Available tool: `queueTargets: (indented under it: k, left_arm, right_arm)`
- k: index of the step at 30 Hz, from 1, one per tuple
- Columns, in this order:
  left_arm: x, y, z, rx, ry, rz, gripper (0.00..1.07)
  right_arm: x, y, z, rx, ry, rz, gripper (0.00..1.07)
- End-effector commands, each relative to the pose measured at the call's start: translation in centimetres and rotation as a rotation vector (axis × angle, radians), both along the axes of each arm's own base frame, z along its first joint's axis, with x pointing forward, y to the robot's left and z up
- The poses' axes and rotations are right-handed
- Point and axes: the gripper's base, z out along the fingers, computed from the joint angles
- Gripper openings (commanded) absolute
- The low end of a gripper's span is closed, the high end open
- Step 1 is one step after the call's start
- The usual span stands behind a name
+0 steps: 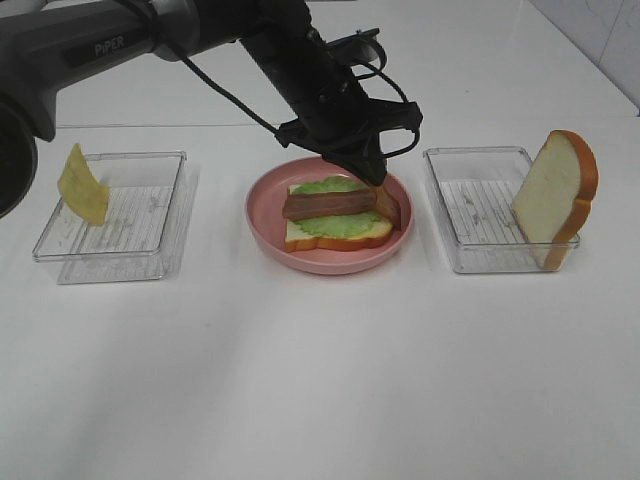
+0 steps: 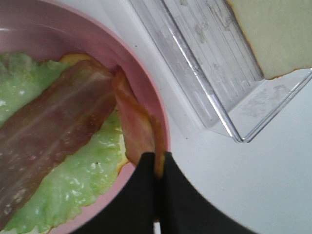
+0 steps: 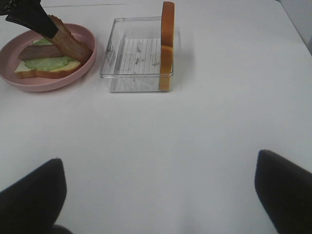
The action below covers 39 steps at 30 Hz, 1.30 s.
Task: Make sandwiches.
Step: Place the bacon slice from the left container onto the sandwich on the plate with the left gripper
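White and matte, the table (image 1: 320,400) carries three vessels in a row. At the middle a round pink plate (image 1: 330,263) of smooth plastic is set. On it a toy bread slice (image 1: 345,239), white with an orange-brown crust, is laid flat, and a crinkled green lettuce leaf (image 1: 335,223) is spread over it. A flat bacon strip (image 1: 325,205), brown with paler streaks, is laid lengthwise across the leaf.

At the left a clear rectangular left tray (image 1: 150,215), ribbed on its floor, is seen with a thin yellow cheese slice (image 1: 82,185) leaned against its left wall. At the right a matching right tray (image 1: 470,215) holds an upright bread slice (image 1: 550,195), stood on edge against its right wall.

The word "PIPER" is read in pale letters on the dark arm (image 1: 108,46).

The left end effector (image 1: 376,180) is clamped on the upper end of a second bacon strip (image 1: 388,207). This strip is held slanted, with its lower end resting at the right end of the stack on the plate. The right end effector (image 3: 158,161) is held with its dark fingers (image 3: 34,195) wide apart over bare table on the near side, and nothing is gripped between them.
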Motion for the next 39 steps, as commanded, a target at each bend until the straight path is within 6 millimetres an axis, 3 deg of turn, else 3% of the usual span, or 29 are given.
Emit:
queueTargets:
  k: [1,12,32,33,34,36,37,39]
  left_arm:
    - [0.6,0.7,0.0,0.058,-0.05,-0.001,0.0]
    - [1.7,2.2,-0.3,0.197,-0.164,0.013,0.0]
    - [1.8,2.6,-0.6,0.245,-0.157,0.048,0.03]
    - [1.8,2.6,-0.6,0.247,-0.154,0.047,0.09]
    - [1.8,2.6,-0.6,0.247,-0.154,0.047,0.09]
    - [1.8,2.7,-0.6,0.257,-0.145,0.058,0.26]
    - [1.8,2.7,-0.6,0.257,-0.145,0.058,0.26]
    - [1.9,2.9,-0.4,0.27,-0.144,0.092,0.62]
  right_arm:
    - [-0.4,0.0,0.0,-0.002,-0.037,0.002,0.98]
    - [-0.4,0.0,0.0,-0.002,-0.037,0.002,0.98]
    - [-0.4,0.0,0.0,-0.002,-0.037,0.002,0.98]
    - [-0.4,0.0,0.0,-0.002,-0.037,0.002,0.98]
    - [-0.4,0.0,0.0,-0.002,-0.037,0.002,0.98]
    - [-0.4,0.0,0.0,-0.002,-0.037,0.002,0.98]
    - [-0.4,0.0,0.0,-0.002,-0.037,0.002,0.98]
    - [-0.4,0.0,0.0,-0.002,-0.037,0.002,0.98]
